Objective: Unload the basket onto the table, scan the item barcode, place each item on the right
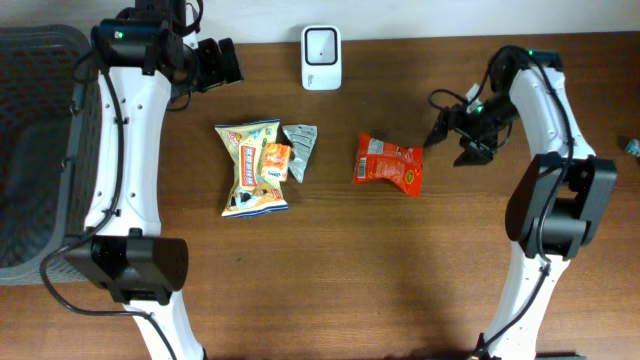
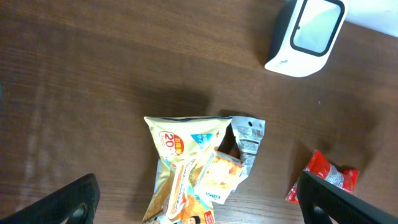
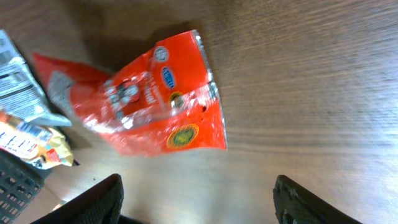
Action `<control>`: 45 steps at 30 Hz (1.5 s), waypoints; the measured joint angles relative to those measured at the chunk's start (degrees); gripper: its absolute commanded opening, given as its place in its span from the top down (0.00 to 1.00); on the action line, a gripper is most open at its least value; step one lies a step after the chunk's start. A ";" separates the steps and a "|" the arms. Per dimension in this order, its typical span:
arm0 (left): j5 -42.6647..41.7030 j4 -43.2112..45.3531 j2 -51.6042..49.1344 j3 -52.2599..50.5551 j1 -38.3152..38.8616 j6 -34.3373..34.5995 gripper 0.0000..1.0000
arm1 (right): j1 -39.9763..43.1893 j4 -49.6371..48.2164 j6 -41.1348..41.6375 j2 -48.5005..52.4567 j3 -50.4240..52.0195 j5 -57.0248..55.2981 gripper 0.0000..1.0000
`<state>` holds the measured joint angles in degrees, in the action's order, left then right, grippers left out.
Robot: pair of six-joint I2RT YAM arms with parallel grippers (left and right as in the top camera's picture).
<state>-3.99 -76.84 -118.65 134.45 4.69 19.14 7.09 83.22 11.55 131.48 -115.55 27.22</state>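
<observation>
A red snack packet [image 1: 388,163] lies flat on the wooden table, right of centre, also in the right wrist view [image 3: 155,106]. Its barcode shows in the overhead view. My right gripper [image 1: 452,142] hovers just right of the packet, open, with nothing between its fingers [image 3: 93,202]. The white barcode scanner [image 1: 321,44] stands at the table's far edge and shows in the left wrist view [image 2: 306,34]. My left gripper [image 1: 225,62] is raised at the back left, open and empty, above a yellow snack bag [image 2: 180,168].
The yellow bag [image 1: 250,170] lies left of centre with a small orange packet [image 1: 276,160] on it and a silver packet [image 1: 301,146] at its right side. A dark mesh basket [image 1: 35,150] fills the left edge of the table.
</observation>
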 measured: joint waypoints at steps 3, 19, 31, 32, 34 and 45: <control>0.00 -0.02 0.00 0.00 0.00 0.00 0.01 | -1.88 2.62 -3.15 -0.07 -5.75 -0.96 0.60; 0.00 -0.02 0.00 0.00 0.00 0.00 0.01 | -19.93 -19.30 9.31 -0.26 9.42 -17.51 0.96; 0.00 0.00 0.00 0.00 0.00 0.00 0.01 | -23.58 -11.89 9.01 -0.61 3.43 -16.81 0.89; 0.00 -0.02 0.00 0.00 0.00 0.00 0.01 | -24.68 -13.88 9.16 -0.61 4.96 -16.87 0.89; 0.00 0.00 0.00 0.00 0.00 0.00 0.01 | -26.21 -17.59 9.35 -0.59 7.52 -16.85 0.89; 0.00 -0.02 0.00 0.00 0.00 0.00 0.01 | -26.34 -4.04 4.37 -0.26 -5.64 -18.93 0.89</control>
<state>-3.99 -76.86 -118.65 134.45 4.69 19.14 -19.25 79.18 15.92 131.22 -121.19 8.29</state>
